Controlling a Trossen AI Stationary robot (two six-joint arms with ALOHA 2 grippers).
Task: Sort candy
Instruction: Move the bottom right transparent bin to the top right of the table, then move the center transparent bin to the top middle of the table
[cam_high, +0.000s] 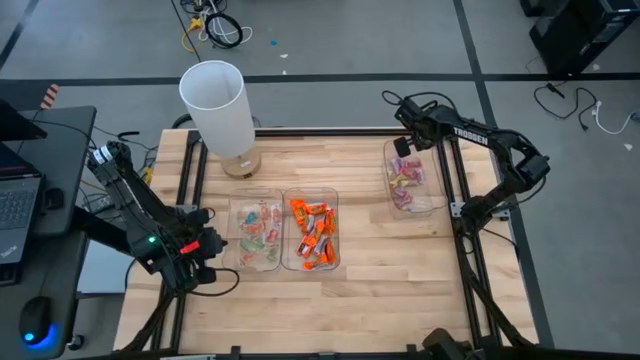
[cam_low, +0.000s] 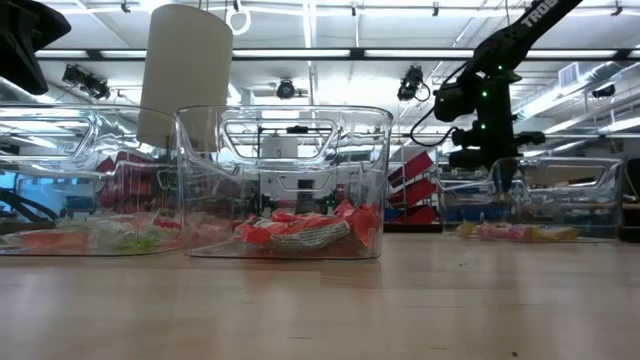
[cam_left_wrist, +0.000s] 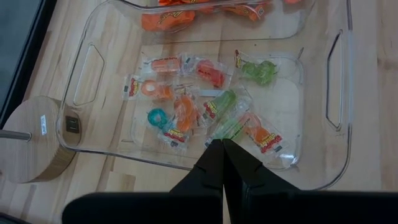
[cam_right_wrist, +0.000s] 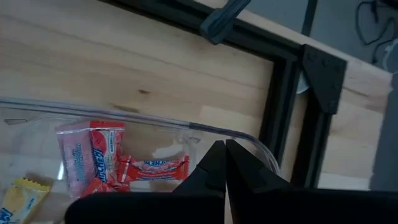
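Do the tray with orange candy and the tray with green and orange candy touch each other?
Cannot tell. In the high view the orange candy tray and the mixed candy tray lie side by side with rims meeting or nearly so; no view shows plain contact or gap.

Bright, even light falls from ceiling strips (cam_low: 330, 52) seen in the low view, throwing only soft shadows on the table (cam_high: 380, 285). Glare streaks the clear tray (cam_low: 285, 180) walls there, and the near tabletop is blurred, as is the room behind
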